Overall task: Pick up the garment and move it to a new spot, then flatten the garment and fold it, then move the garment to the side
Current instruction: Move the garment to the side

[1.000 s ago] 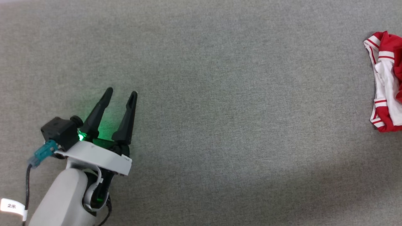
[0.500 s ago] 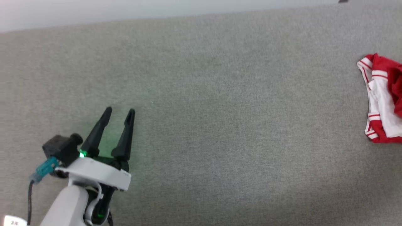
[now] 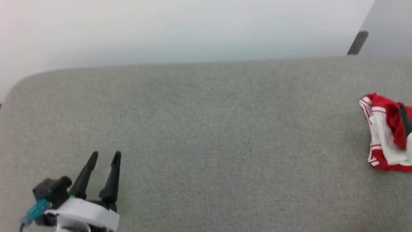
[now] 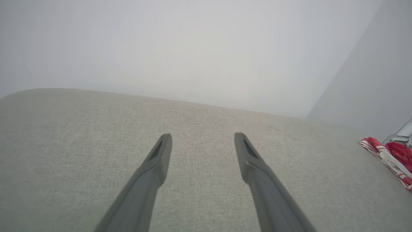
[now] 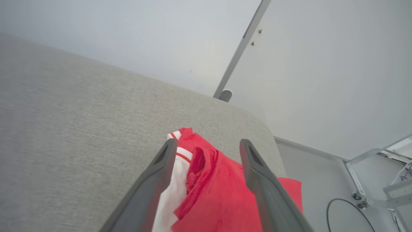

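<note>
Over on the left, the left gripper [image 3: 106, 154] is rising above the grey fabric-covered counter [image 3: 206, 135], its two dark jaws spread with nothing between them. It looks to be drawing back to leave the broad middle of the counter free as working space. Far to the right, near the counter's rounded corner, lies the bright red soft T-shirt with white, stripe-trimmed sleeves [image 3: 381, 141], bunched in a compact heap; whether it is neatly folded I cannot tell. The right gripper [image 5: 208, 143] is moving up and away from this garment [image 5: 219, 193], jaws spread, pinching nothing.
</note>
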Robot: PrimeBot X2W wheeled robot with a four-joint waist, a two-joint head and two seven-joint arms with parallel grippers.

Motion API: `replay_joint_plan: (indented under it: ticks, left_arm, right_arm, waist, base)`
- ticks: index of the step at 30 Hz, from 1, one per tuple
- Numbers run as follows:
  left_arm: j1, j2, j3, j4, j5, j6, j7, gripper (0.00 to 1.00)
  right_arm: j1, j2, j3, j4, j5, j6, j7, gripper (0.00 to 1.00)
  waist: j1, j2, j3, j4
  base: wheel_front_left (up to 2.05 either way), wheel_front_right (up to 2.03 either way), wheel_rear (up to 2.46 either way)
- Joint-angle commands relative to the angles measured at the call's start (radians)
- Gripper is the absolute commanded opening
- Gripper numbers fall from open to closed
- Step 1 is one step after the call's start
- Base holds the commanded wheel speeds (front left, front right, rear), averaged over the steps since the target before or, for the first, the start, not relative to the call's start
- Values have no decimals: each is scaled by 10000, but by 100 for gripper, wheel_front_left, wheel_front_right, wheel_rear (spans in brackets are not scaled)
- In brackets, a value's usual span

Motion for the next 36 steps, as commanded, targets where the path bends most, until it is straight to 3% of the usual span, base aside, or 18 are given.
replay_joint_plan:
  ticks: [1,4,8,18,36]
  left_arm:
    - [348,-1,99,-31,155,55,-5,100]
    - [631,-6,175,-42,250,136,-5,100]
    - [1047,13,385,-144,400,303,-5,100]
    - [1745,50,1040,-138,615,299,-5,100]
    - [2226,-55,1635,205,1193,48,-5,100]
  right_arm:
    - [428,103,-184,-293,121,-11,-75,100]
    - [821,177,-468,-939,-106,-11,-84,100]
    - [2031,417,-1580,-2440,-439,-11,-84,100]
    - [5336,1675,-4311,-5973,-2117,-11,-88,100]
    - [8643,3375,-6182,-9212,-3532,-11,168,100]
  waist:
    - [0,0,-900,436]
    - [0,0,-1133,513]
    - [0,0,-1372,648]
    - [0,0,-1773,676]
    - [0,0,-2142,354]
  base:
    - [0,0,0]
    - [0,0,0]
    - [0,0,0]
    - [0,0,0]
    - [0,0,0]
